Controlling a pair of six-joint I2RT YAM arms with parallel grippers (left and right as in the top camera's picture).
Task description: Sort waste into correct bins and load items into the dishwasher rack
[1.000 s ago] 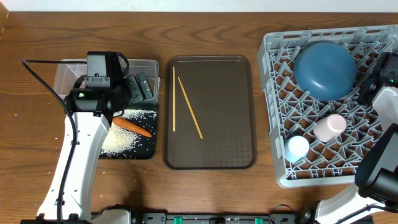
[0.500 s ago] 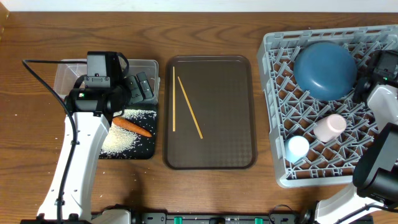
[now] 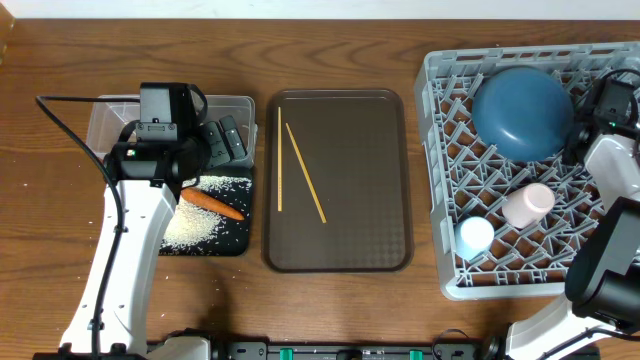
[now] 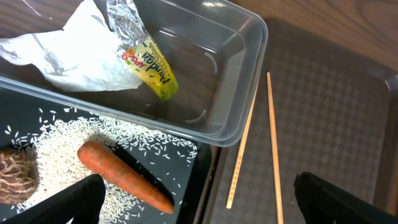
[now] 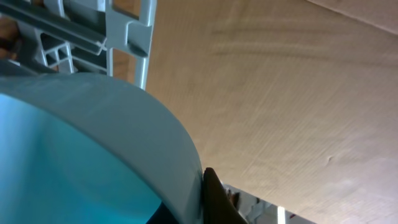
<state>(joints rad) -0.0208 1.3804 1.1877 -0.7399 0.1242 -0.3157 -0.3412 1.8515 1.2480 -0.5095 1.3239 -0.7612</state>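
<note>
My left gripper point(image 4: 199, 208) is open and empty, hovering over the edge between the black tray point(image 4: 186, 180) and the brown tray. The black tray holds the carrot point(image 4: 124, 186), rice point(image 4: 56, 155) and a brown morsel point(image 4: 15, 177). The clear tub point(image 4: 242, 93) holds the white napkin point(image 4: 68, 50) and the green-yellow wrapper point(image 4: 146, 59). Two chopsticks point(image 3: 279, 160) lie on the brown tray point(image 3: 340, 240). My right gripper point(image 5: 193, 208) is shut on the rim of the blue bowl point(image 3: 520, 110) in the grey rack point(image 3: 450, 200). The pinkish cup point(image 3: 528, 205) and light blue cup point(image 3: 477, 238) sit in the rack.
The rack fills the right side of the table, with my right arm point(image 3: 615, 150) along its right edge. The two bins stand one behind the other at the left under my left arm point(image 3: 135, 230). Bare wooden table point(image 3: 40, 200) lies at the far left.
My right arm has shifted slightly to the left, further in over the rack. The bowl has barely moved. My left arm has not moved.
</note>
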